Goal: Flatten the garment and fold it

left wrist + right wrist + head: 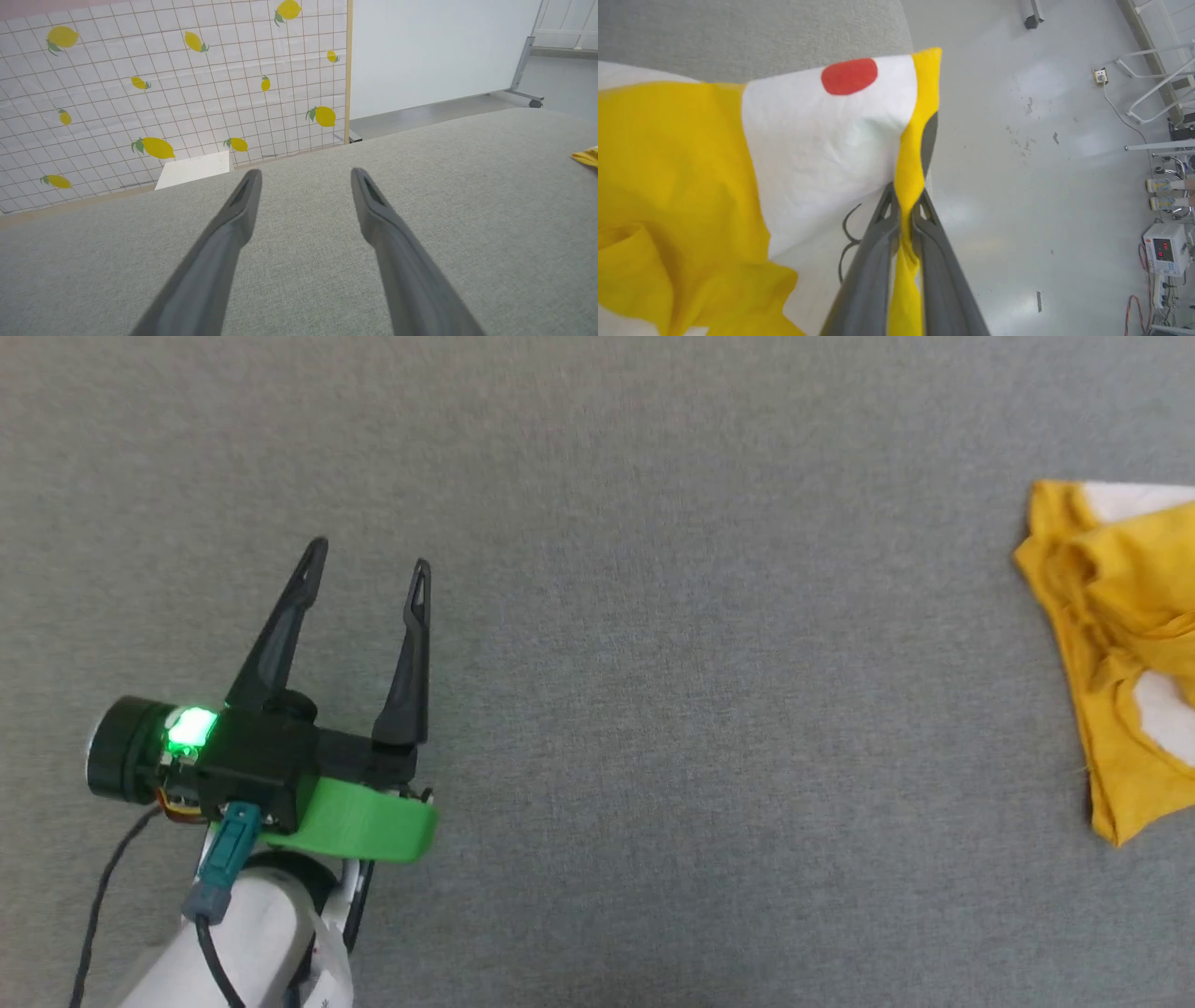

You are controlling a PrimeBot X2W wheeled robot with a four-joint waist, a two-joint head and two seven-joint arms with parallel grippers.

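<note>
**One edge up, flattening barely begun**

The garment [1111,616], a bright yellow T-shirt, lies bunched at the 3 o'clock edge of the head view on the grey counter [653,616]. Its folds are doubled over and white patches show through. The right tool [906,191], seen from its own wrist, is clenched on a twisted strip of yellow cloth pinched between both fingers. The white oval [822,140] with its red dot [850,75] spreads toward 10 o'clock of the grip, and bare floor [1017,140] lies off to 3 o'clock. The left tool [370,554] hovers at 8 o'clock in the head view, released and spread wide. It holds nothing and is well apart from the shirt.

The step in hand looks to be the flattening, hardly started. To do it well, the right tool should probably draw its held edge toward the counter's middle rather than outward (the cloth appears to sit right at the floor side). It should travel low enough for the rest to drag flat behind it. The grip is on a roped strip, not a clean hem, so a hard tug may slip or haul the whole bundle along. The left tool would best cross toward 3 o'clock and take an opposite edge. The two could then pull the fabric taut between them before laying it down.
</note>
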